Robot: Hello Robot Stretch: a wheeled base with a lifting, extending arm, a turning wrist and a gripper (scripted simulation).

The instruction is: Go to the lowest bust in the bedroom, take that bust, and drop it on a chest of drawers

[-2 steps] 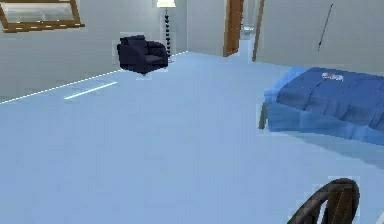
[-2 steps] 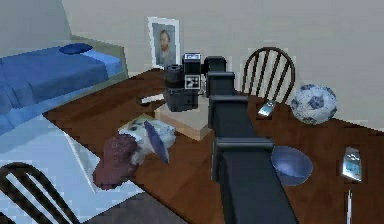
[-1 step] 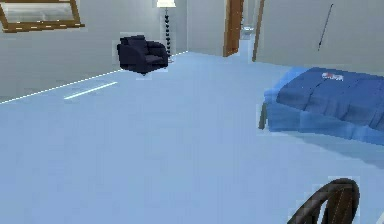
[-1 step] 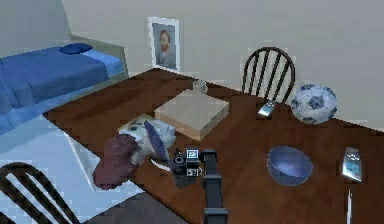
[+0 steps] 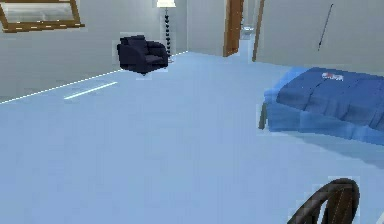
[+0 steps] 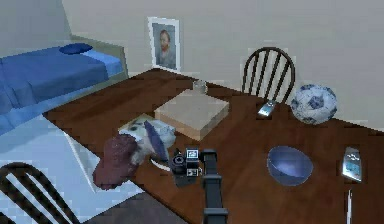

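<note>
A dark reddish-brown lump [image 6: 118, 160], roughly bust-shaped, lies near the front edge of a dark wooden table [image 6: 250, 135] in the arm side view. Just behind it is a crumpled white and blue-grey thing [image 6: 147, 136]. The arm [image 6: 212, 195] rises from the bottom edge, and its gripper [image 6: 176, 164] sits right of the lump, over the tabletop. With these things lying at its far end, I cannot tell whether the gripper holds anything.
The table also carries a tan flat box [image 6: 192, 113], a soccer ball [image 6: 314, 103], a blue bowl [image 6: 288, 163], a small cup [image 6: 200, 87] and two phones [image 6: 267, 108]. Chairs [image 6: 268, 72] flank it. A blue bed [image 5: 325, 100], a dark armchair [image 5: 142, 53] and a floor lamp [image 5: 167, 25] edge open carpet.
</note>
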